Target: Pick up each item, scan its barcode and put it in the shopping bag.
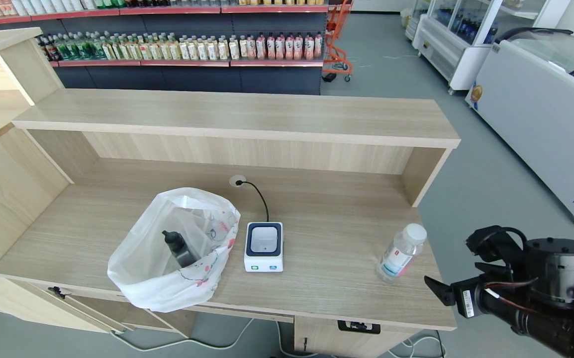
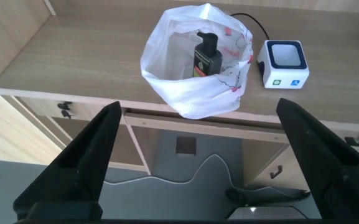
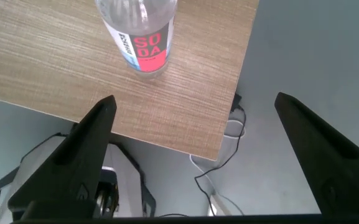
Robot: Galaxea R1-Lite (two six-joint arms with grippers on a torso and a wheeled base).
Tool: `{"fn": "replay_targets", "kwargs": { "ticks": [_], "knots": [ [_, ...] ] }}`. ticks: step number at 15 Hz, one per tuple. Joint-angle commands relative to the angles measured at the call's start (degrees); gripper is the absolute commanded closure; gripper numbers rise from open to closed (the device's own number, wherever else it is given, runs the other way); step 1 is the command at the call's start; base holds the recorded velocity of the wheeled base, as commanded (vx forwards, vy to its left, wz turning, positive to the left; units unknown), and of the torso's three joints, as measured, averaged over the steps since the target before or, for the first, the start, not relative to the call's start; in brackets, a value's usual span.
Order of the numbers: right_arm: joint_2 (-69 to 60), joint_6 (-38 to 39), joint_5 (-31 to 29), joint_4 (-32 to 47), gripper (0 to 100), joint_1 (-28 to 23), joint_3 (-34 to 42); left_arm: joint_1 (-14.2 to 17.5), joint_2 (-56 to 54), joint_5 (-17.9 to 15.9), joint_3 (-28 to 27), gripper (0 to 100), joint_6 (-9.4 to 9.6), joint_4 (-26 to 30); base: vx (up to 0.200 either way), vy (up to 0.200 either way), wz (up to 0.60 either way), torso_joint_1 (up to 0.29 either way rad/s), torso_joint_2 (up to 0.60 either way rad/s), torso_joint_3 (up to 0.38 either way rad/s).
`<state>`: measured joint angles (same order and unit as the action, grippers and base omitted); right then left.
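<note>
White bag (image 1: 135,271), dark bottle (image 1: 177,246) inside half hidden, clear bottle (image 1: 400,253) apart

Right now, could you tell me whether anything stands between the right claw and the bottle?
Nothing visible does: the open right claw hangs off the counter, with only bare wood between it and the bottle.

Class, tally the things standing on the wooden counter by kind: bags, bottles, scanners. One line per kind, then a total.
Bags: 1, the shopping bag.
Bottles: 2, a dark bottle in that bag, a clear bottle outside it.
Scanners: 1, the scanner.
Total: 4.
</note>
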<state>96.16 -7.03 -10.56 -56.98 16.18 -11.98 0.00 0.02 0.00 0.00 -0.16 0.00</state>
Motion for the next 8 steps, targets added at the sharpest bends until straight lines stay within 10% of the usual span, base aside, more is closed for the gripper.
{"fn": "replay_targets", "kwargs": {
  "ticks": [1, 8],
  "knots": [
    [3.95, -0.09, 0.01, -1.03, 0, 0.08, 0.29, 0.0, -0.02, 0.0, 0.0, 0, -0.02, 0.0, 0.0, 0.0, 0.0, 0.0, 0.0, 0.0],
    [11.77, -1.4, 0.36, -11.84, 0, 0.35, 0.56, 0.0, -0.02, 0.0, 0.0, 0, -0.02, 0.0, 0.0, 0.0, 0.0, 0.0, 0.0, 0.0]
  ]
}}
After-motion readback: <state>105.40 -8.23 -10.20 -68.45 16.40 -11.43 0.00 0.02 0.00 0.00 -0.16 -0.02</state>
